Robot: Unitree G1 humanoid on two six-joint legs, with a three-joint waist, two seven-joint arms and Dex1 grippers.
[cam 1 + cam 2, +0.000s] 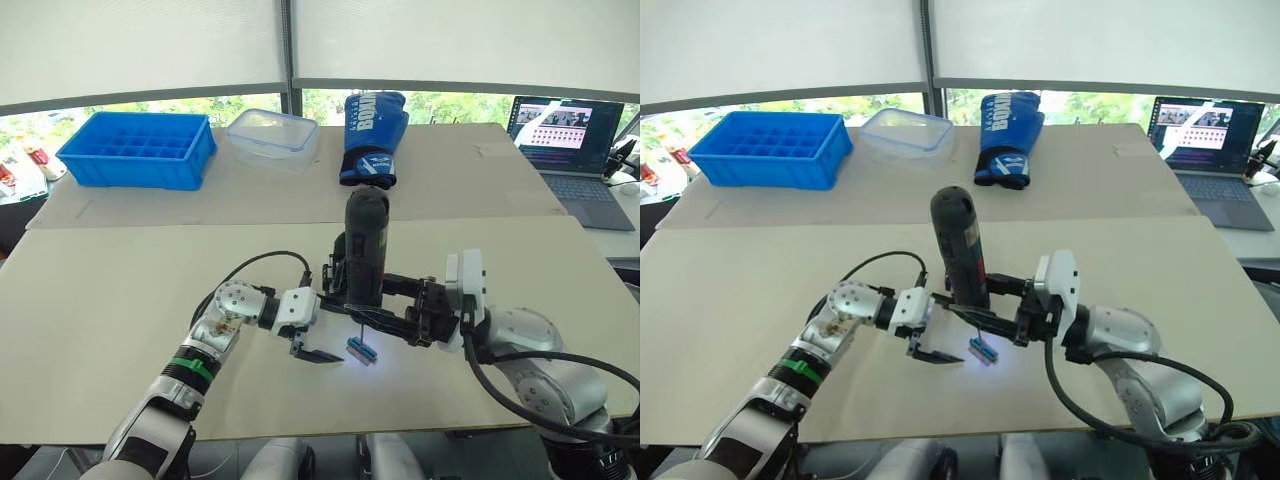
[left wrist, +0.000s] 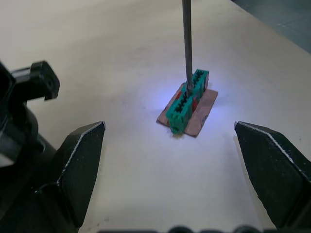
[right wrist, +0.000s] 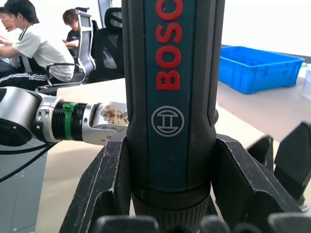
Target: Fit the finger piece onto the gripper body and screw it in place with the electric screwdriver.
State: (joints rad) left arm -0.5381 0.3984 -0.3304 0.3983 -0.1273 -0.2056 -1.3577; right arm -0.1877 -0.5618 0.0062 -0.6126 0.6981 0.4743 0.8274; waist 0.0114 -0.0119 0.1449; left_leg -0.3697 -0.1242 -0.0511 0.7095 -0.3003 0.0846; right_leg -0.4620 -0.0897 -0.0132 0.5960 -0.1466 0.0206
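My right gripper (image 3: 170,194) is shut on the electric screwdriver (image 1: 365,250), holding it upright over the table's front middle. Its thin metal bit (image 2: 186,43) points down onto a small green-and-brown block (image 2: 187,99), which lies in a pool of white tip light. My left gripper (image 2: 167,127) is open just left of the block, one finger (image 2: 80,165) on each side of it, touching nothing. The finger piece and the gripper body are in view.
At the back of the beige table (image 1: 120,290) sit a blue compartment bin (image 1: 137,150), a clear plastic container (image 1: 272,132) and a blue boxing glove (image 1: 372,138). A laptop (image 1: 570,135) stands at the far right. People (image 3: 29,48) sit beyond the table.
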